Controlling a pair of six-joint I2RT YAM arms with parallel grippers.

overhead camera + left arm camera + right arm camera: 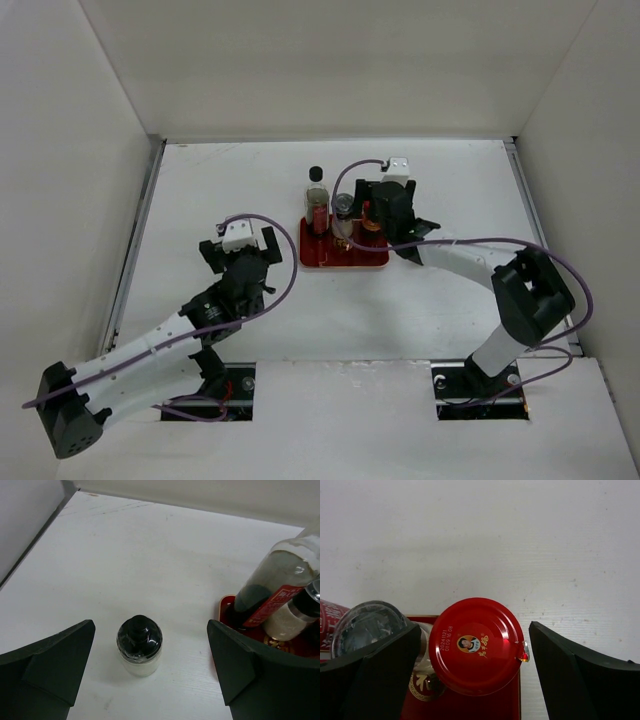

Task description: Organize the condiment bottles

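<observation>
Red-lidded jar (477, 647) on tray (470, 708) — right gripper (475, 630) jaws spread around lid

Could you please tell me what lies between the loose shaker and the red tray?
Bare table, plus one finger of the open left gripper hanging between shaker and tray, in the left wrist view.

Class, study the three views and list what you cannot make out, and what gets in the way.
- Top view: red-lidded jar mostly hidden under the right pincer; shaker hidden under the left pincer.
- Left wrist view: tall bottle cut off above its shoulder by the frame edge.
- Right wrist view: the jar's lid hides its contents and most of the emblem on the tray.
</observation>
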